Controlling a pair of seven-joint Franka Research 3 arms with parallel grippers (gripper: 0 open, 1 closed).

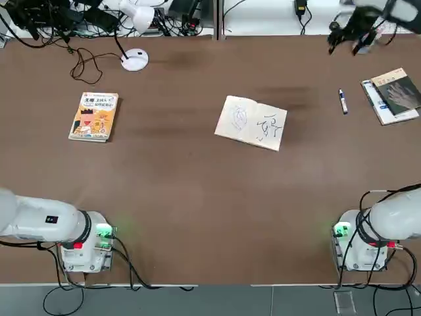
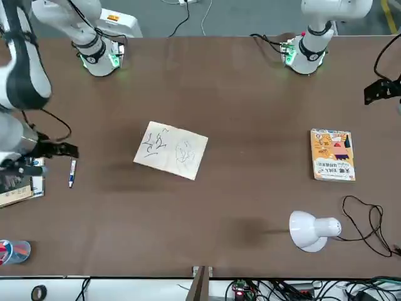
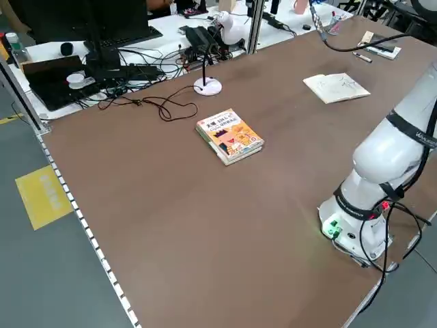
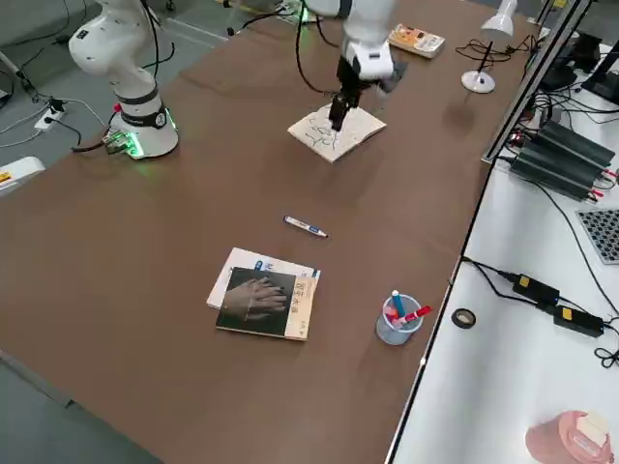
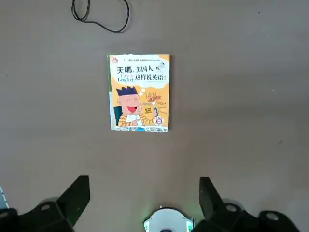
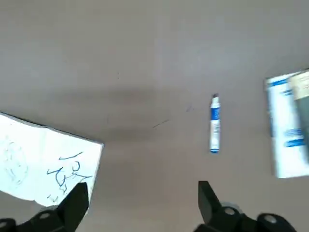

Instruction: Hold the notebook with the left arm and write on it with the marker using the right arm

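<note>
Notebook (image 1: 251, 122) lying open mid-table with marks on both pages, marker (image 1: 343, 101) lying apart toward the right arm's side, both unheld; left gripper (image 5: 140, 205) and right gripper (image 6: 142, 203) spread and empty; unpinned notebook judged liable to slide under any pen stroke.

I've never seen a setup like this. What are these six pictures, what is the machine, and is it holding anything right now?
Two robot arms sit bolted at one table edge. The pictures come from overhead, across the table, both sides, and a camera on each wrist. On the table lie an open notebook with scribbles, a marker, an orange book, a second book near the marker, a lamp and a cup of pens. The left gripper hangs over the orange book, the right gripper between notebook and marker. Both have open fingers and hold nothing.
</note>
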